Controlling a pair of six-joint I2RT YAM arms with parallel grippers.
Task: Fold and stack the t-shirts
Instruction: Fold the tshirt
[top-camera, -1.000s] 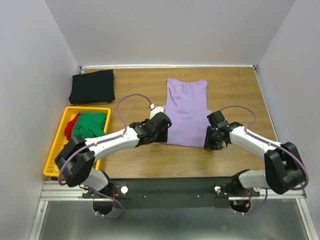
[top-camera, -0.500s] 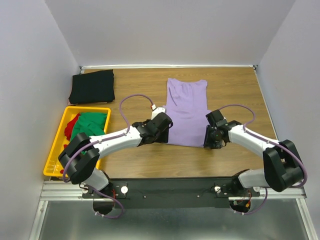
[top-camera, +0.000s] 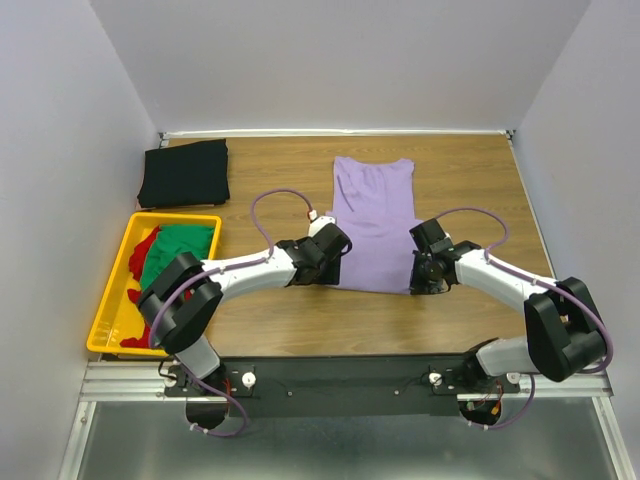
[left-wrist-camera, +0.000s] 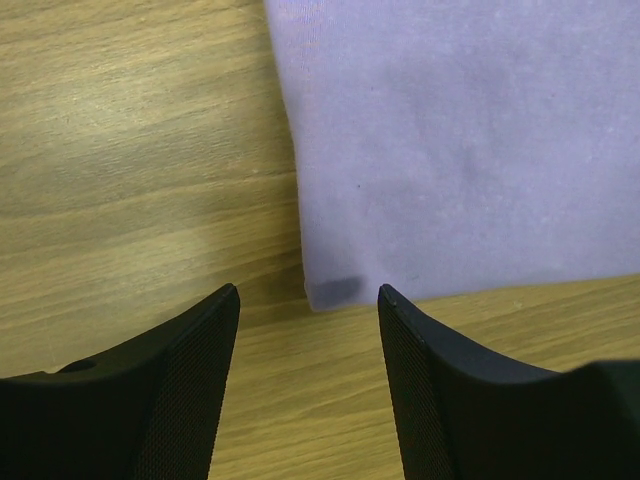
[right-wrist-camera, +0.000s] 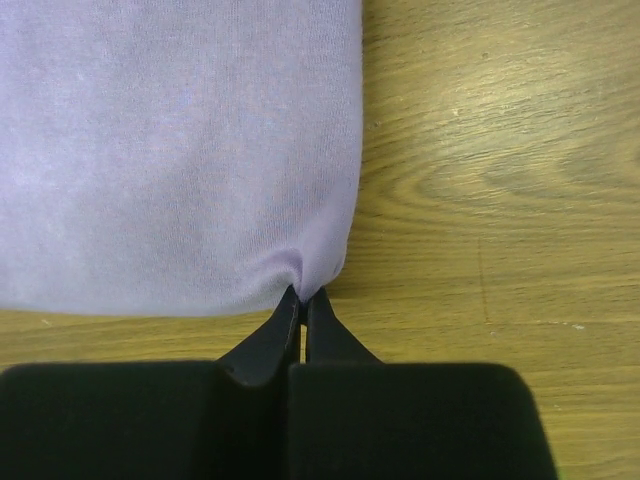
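A lavender t-shirt (top-camera: 373, 218) lies flat in the middle of the table, sleeves folded in, collar away from me. My right gripper (top-camera: 419, 284) is shut on its near right hem corner; the cloth (right-wrist-camera: 180, 150) puckers at the fingertips (right-wrist-camera: 303, 300). My left gripper (top-camera: 330, 277) stands open just short of the near left hem corner (left-wrist-camera: 330, 290), which lies between its two fingertips and touches neither. A black t-shirt (top-camera: 185, 172) lies folded at the far left. Green (top-camera: 178, 250) and red (top-camera: 143, 248) t-shirts sit crumpled in the yellow crate.
The yellow crate (top-camera: 108, 310) stands at the left edge, near the left arm's base. White walls close in the table on three sides. Bare wood (top-camera: 470, 180) shows to the right of the lavender shirt.
My right gripper has closed on the shirt's near right hem corner. My left gripper has lowered toward the near left corner, still open.
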